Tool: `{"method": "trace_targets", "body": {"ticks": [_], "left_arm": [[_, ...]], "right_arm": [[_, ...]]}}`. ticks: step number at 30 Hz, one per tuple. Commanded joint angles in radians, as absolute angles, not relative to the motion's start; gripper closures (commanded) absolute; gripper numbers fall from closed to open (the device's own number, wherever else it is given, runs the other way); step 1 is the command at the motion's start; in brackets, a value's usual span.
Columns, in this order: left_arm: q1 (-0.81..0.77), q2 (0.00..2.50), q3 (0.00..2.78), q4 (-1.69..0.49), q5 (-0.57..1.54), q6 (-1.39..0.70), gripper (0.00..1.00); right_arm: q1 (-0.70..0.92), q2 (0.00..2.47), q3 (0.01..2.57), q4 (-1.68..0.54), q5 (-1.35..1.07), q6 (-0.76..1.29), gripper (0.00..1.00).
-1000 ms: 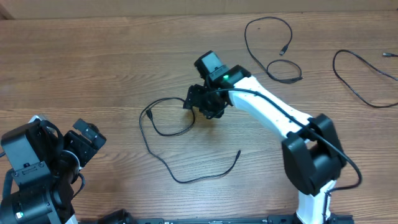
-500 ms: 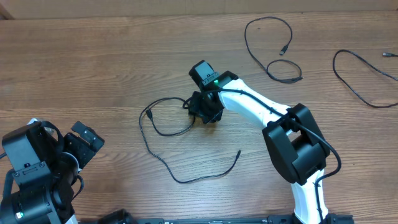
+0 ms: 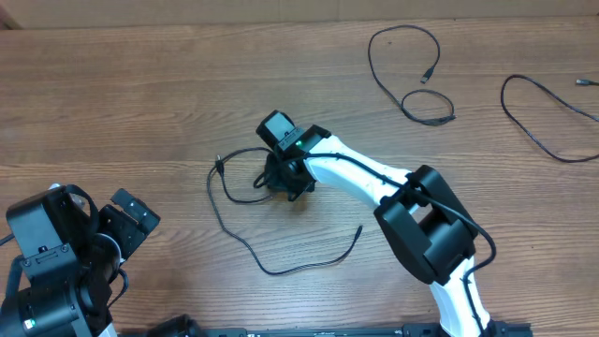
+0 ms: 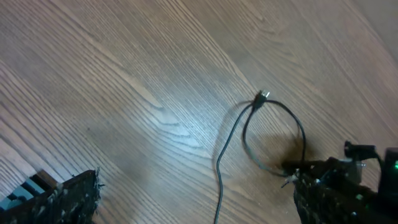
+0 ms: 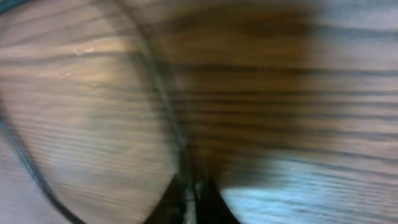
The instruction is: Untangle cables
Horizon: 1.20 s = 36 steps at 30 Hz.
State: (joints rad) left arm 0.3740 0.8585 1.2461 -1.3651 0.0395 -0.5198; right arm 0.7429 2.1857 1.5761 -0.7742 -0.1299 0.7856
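Observation:
One thin black cable (image 3: 281,272) lies mid-table, its plug (image 3: 217,163) at the left above a small loop. My right gripper (image 3: 282,182) is down on that loop and shut on the cord. The right wrist view is blurred, but it shows the jaws (image 5: 191,202) pinched together with the cable (image 5: 163,99) running up out of them. A second cable (image 3: 412,67) curls at the back right, and a third cable (image 3: 538,131) lies at the far right. My left gripper (image 3: 126,223) hangs open at the front left, holding nothing. In the left wrist view the looped cable (image 4: 219,168) lies on the table far below its spread fingers (image 4: 69,200).
The table is bare brown wood (image 3: 140,103). The right arm's white links (image 3: 374,178) stretch from the front right across the table's middle. The left arm's black wrist and gripper fill the front left corner.
My right gripper has slid left along the table and closed on the middle cable's loop. The loop and its plug have shifted left with it. The left arm has stayed put.

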Motion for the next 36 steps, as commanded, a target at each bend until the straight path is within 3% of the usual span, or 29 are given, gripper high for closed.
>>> {"method": "trace_targets", "body": {"ticks": [1, 5, 13, 21, 29, 36], "left_arm": [[0.379, 0.857, 1.258, -1.364, 0.023, -0.505, 0.00], [0.379, 0.857, 1.258, -1.365, 0.023, -0.505, 0.00], [0.379, 0.857, 1.258, -1.364, 0.022, -0.505, 0.00], [0.379, 0.857, 1.258, -1.364, 0.023, -0.505, 0.00], [0.379, 0.857, 1.258, -1.365, 0.023, -0.505, 0.00], [0.379, 0.857, 1.258, -1.364, 0.023, -0.505, 0.00]], "right_arm": [[0.722, 2.204, 1.573, -0.792, -0.052, 0.727, 0.96], [0.682, 2.174, 1.601, -0.899, -0.006, 0.591, 0.96], [0.598, 1.966, 1.670, -1.176, 0.207, 0.595, 0.96], [0.565, 1.756, 1.670, -1.385, 0.038, 0.830, 0.96], [0.659, 1.759, 1.643, -1.284, 0.027, 0.731, 0.96], [0.727, 1.762, 1.642, -1.379, 0.005, 0.720, 0.95]]}}
